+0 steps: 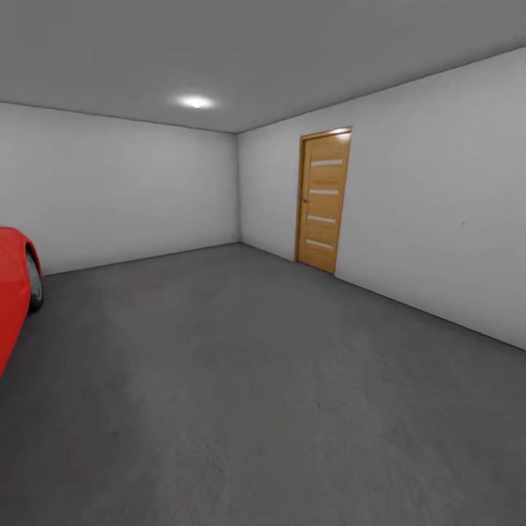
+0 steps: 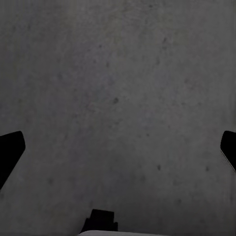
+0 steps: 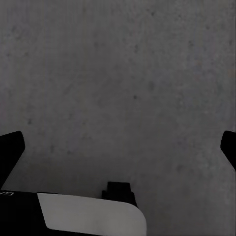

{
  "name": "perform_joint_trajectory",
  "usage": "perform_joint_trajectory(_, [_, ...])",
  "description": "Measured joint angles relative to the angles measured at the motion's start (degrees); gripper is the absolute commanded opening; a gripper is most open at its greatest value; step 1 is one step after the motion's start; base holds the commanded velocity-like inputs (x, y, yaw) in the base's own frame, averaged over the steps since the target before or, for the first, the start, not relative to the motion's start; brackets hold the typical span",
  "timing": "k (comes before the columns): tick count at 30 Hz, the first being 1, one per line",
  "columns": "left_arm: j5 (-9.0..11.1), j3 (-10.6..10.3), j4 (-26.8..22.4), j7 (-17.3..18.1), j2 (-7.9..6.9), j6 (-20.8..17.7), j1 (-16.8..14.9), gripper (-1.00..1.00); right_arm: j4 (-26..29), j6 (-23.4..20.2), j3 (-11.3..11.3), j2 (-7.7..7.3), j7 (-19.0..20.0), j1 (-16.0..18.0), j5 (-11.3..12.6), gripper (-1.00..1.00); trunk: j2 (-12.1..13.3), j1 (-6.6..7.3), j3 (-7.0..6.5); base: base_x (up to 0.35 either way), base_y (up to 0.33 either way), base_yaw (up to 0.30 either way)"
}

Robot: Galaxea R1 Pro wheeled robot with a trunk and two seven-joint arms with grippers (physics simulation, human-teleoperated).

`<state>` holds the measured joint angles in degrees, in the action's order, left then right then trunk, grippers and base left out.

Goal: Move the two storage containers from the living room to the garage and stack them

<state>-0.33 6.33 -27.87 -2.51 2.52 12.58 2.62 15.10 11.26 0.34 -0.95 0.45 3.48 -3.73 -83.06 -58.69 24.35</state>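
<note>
**In the garage, hands empty, no containers in sight**

Nearest first: my left hand [image 2: 118,147] points down at the floor [image 2: 118,88], fingers spread wide to the edges of the left wrist view, nothing between them. Same for my right hand [image 3: 118,147]: fingers wide apart, bare speckled concrete under it, nothing gripped. A pale rounded piece of my own body sits low in the right wrist view, beside a small dark block.

Head view, moving outward: dark grey floor [image 1: 263,409] runs ahead, plain and matte. At the left edge, part of a red car [image 1: 13,292] with a dark wheel, parked on the concrete. Farther on, pale grey walls meet in a corner. On the right-hand wall, a closed wooden door [image 1: 324,201] with four pale horizontal strips. One ceiling light [image 1: 196,102] is lit near the far wall.

Task things: I see neither storage container in any view, on the floor or in a hand, so I can't say where they are.

Progress, my judgement: I'm in the garage, but nothing is placed or stacked within view. Both containers look left to fetch from the living room, carry here, then set one down and stack the second on top. Could be one sits outside the frame; can't tell.
</note>
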Motion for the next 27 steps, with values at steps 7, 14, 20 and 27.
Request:
perform_joint_trajectory(7, [-0.01,0.00,0.03,0.00,0.10,-0.08,-0.01,1.00,-0.01,-0.02,0.00,-0.08,-0.05,0.00,0.06,1.00,0.00,0.00,0.00,0.327,0.000,0.000])
perform_joint_trajectory(14, [-0.05,0.31,0.19,-0.08,-0.13,0.03,0.00,1.00,-0.07,-0.03,0.00,-0.09,-0.06,0.00,0.07,1.00,0.00,0.00,0.00,0.327,0.000,0.000])
perform_joint_trajectory(20, [-0.06,0.70,0.39,-0.08,-0.44,0.08,0.00,1.00,-0.11,-0.06,0.01,-0.07,-0.06,0.00,0.07,1.00,0.00,0.00,0.00,0.327,0.000,0.000])
perform_joint_trajectory(27, [0.00,0.71,0.44,-0.08,-0.37,0.09,0.00,1.00,-0.11,-0.08,0.07,-0.09,-0.06,0.00,0.07,1.00,0.00,0.00,0.00,0.327,0.000,0.000])
